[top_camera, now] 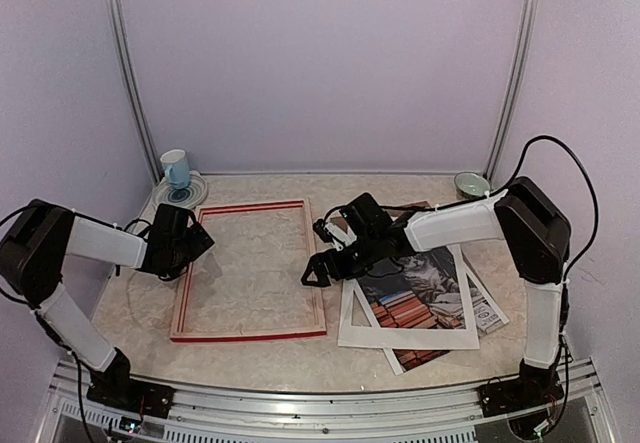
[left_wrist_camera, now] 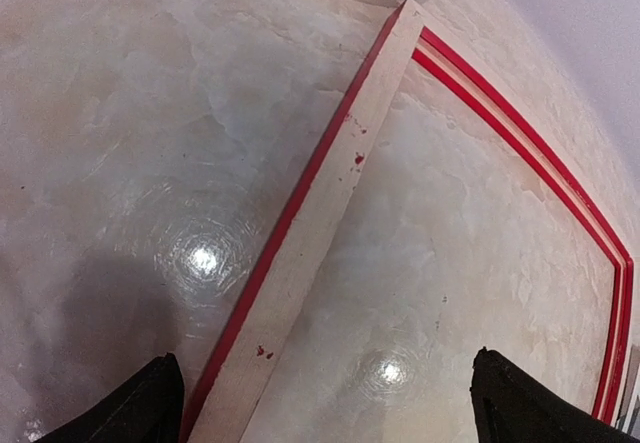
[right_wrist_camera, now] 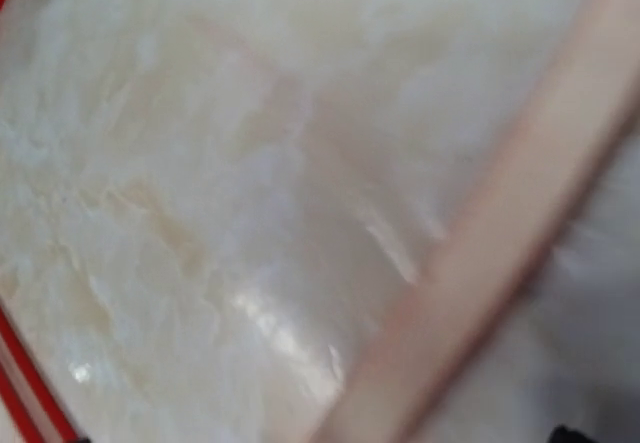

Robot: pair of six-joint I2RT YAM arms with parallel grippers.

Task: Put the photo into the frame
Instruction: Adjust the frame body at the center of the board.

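Observation:
The frame (top_camera: 250, 335) lies flat on the table left of centre, red edges showing, with bare table inside it. The photo (top_camera: 415, 293), a grey cat over red and orange books, lies to its right under a white mat border (top_camera: 350, 328). My left gripper (top_camera: 199, 252) hovers open over the frame's left rail. In the left wrist view that pale wooden rail (left_wrist_camera: 320, 213) runs between the two black fingertips (left_wrist_camera: 150, 403), close to the left one; the left gripper (left_wrist_camera: 325, 413) holds nothing. My right gripper (top_camera: 316, 253) stands open above the frame's right rail (right_wrist_camera: 500, 243), which is blurred in the right wrist view.
A blue cup (top_camera: 175, 168) on a plate stands at the back left corner. A green bowl (top_camera: 472, 183) sits at the back right. Another printed sheet (top_camera: 490, 308) pokes out from under the mat at the right. Walls close in on both sides.

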